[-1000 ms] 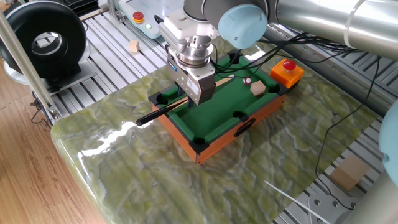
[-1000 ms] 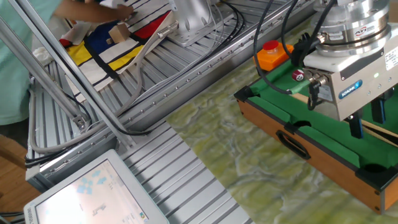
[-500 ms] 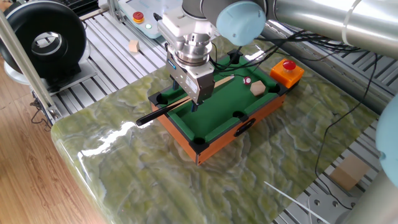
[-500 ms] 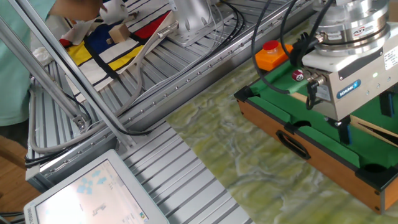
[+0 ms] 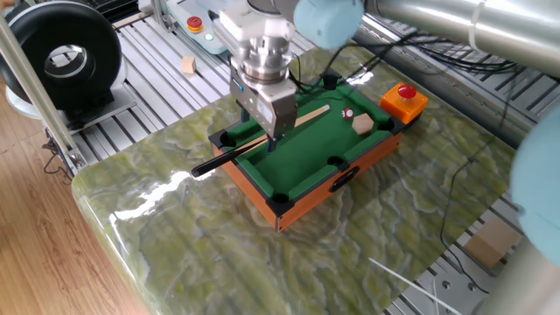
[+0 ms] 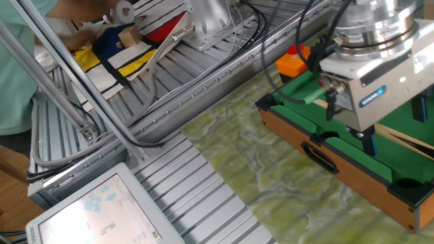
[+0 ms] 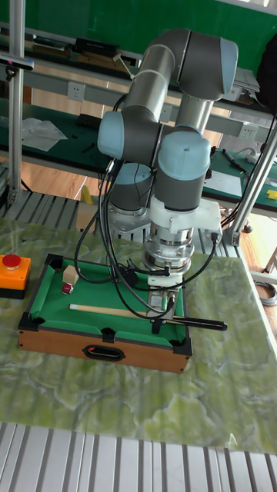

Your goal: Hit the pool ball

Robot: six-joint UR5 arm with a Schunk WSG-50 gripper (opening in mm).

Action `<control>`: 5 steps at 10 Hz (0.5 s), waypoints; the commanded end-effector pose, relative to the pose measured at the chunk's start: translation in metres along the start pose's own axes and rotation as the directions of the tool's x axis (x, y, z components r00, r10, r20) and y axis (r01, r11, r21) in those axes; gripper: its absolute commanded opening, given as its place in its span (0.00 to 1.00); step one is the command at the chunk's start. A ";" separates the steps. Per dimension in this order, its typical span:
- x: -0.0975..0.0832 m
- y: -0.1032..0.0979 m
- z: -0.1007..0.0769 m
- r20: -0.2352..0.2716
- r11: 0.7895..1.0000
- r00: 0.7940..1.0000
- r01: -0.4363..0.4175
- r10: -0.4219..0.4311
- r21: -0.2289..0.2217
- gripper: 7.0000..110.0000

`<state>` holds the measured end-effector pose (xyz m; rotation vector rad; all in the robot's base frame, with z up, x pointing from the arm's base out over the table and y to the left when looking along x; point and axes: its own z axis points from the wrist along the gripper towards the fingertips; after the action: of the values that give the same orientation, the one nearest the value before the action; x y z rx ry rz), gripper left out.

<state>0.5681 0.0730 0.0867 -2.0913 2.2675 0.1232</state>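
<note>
A small pool table (image 5: 308, 198) with green felt stands on the marbled tabletop. Across its near-left corner lies a cue stick (image 5: 219, 159), black at the handle and tan toward the tip. My gripper (image 5: 269, 144) hangs low over the cue's middle, and its dark fingers (image 6: 370, 141) stand apart on either side of the cue stick (image 6: 413, 144), so it looks open. In the tall fixed view the gripper (image 7: 165, 305) sits just above the cue stick (image 7: 115, 309). I can make out the pool ball in the tall fixed view.
A red-and-white ball (image 5: 347, 113) and a tan wooden cube (image 5: 362, 125) lie on the felt near the far end. An orange box with a red button (image 5: 403, 100) sits beside the table. Black cables trail behind the arm. A person's hands move at the other fixed view's top left.
My gripper has barely moved along the cue. The cue, the red-and-white ball and the cube have stayed where they were.
</note>
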 end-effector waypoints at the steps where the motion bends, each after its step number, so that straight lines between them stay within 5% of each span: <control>1: 0.012 -0.013 -0.041 -0.030 0.999 0.999 -0.013 0.012 -0.044 0.79; 5: 0.020 -0.038 -0.073 -0.074 0.996 0.993 -0.088 0.088 -0.002 0.79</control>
<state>0.5936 0.0494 0.1375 -2.0718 2.3636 0.0785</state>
